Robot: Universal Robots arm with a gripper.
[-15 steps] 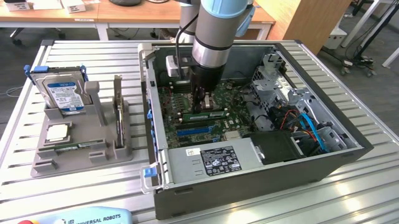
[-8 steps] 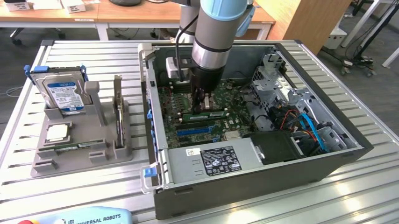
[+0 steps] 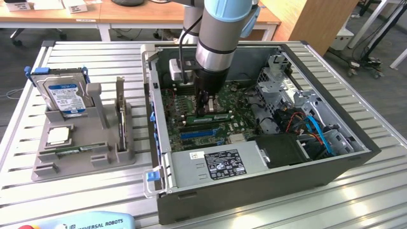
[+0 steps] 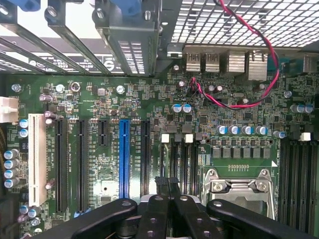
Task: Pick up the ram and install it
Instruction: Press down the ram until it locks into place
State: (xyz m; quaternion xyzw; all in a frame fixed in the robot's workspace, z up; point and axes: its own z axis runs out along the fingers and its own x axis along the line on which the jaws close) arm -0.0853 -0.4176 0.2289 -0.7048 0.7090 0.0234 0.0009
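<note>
With my gripper (image 3: 205,110) clenched and lowered inside the case (image 3: 356,157), fingers meeting just above the motherboard (image 4: 149,134), I judge the work to be at the install step. Whether a ram is pinched, I cannot tell. One ram (image 3: 121,121) stands upright in the tray (image 3: 83,164), beside the drive (image 3: 64,95) and processor (image 3: 57,136).

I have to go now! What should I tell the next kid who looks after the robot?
Gripper: shut, nothing seen held, low over the motherboard inside the computer case.
Things: one ram lies in the grey holder at the exterior view's left. A green stick sits on the board just by the gripper tip.
Done: cannot tell whether that stick is fully seated.
Left: the holder's ram is not installed.
</note>
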